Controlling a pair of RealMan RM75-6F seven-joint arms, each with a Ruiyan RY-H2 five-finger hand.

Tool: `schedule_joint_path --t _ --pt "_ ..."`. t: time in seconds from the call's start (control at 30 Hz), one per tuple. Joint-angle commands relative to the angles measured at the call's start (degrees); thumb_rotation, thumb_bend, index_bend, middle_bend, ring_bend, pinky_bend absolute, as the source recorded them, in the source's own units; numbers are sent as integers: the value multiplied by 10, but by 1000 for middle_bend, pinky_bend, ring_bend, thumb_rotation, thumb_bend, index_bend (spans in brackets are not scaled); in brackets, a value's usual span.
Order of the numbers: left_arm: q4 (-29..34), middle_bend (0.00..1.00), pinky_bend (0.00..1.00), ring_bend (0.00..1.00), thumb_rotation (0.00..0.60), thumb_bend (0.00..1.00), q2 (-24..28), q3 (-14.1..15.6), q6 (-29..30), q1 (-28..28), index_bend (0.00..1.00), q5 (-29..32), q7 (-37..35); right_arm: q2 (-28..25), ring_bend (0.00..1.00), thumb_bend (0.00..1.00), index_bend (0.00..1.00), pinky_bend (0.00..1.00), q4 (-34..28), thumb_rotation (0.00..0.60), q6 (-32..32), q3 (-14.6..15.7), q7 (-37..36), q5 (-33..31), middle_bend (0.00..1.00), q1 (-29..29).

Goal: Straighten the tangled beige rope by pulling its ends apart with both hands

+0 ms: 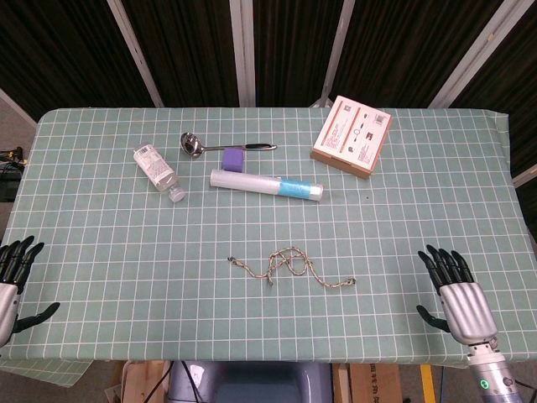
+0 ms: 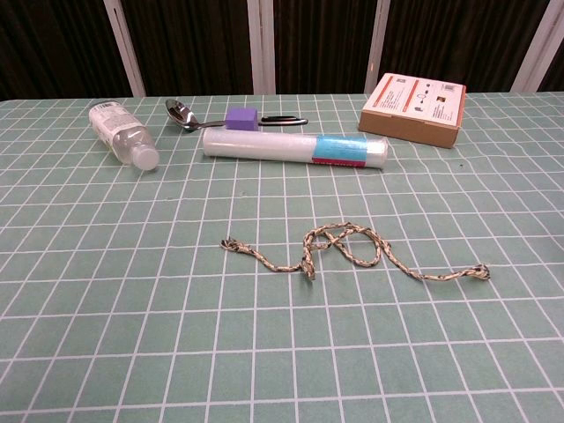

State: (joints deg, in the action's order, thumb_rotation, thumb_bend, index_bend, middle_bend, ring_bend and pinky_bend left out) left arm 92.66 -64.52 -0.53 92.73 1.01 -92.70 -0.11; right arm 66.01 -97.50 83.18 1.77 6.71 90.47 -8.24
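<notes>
The beige rope (image 1: 289,265) lies tangled on the green checked table, its loops in the middle and its ends out to the left and right; the chest view shows the rope (image 2: 348,250) too. My left hand (image 1: 10,285) is at the table's front left corner, fingers spread and holding nothing. At the front right, my right hand (image 1: 457,295) hovers with fingers apart, well to the right of the rope's right end. Neither hand shows in the chest view.
Behind the rope lie a clear tube with a blue label (image 1: 266,184), a purple block (image 1: 232,159), a metal ladle (image 1: 197,145), a small plastic bottle (image 1: 157,170) and a cardboard box (image 1: 351,135).
</notes>
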Motion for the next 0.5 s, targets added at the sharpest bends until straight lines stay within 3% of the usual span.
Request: schedule_joint_path --t 0.03,0.13,0.2,0.5 --pt "-1 0 0 0 600 17 2 0 -3 0 0 4 -1 5 0 247 76 0 -26 600 -18 -4 0 7 0 -13" --pt "2 0 0 0 600 17 4 -3 0 -2 0 8 -9 22 0 247 232 0 -53 600 -37 -11 0 -1 32 -24" --pt "2 0 0 0 600 17 5 -3 1 -2 0 9 -10 34 0 246 285 0 -68 600 -50 -14 2 -8 59 -31" --pt "2 0 0 0 600 17 7 -3 2 -3 0 9 -12 113 0 273 386 0 -87 600 -105 -30 67 -51 106 -60"
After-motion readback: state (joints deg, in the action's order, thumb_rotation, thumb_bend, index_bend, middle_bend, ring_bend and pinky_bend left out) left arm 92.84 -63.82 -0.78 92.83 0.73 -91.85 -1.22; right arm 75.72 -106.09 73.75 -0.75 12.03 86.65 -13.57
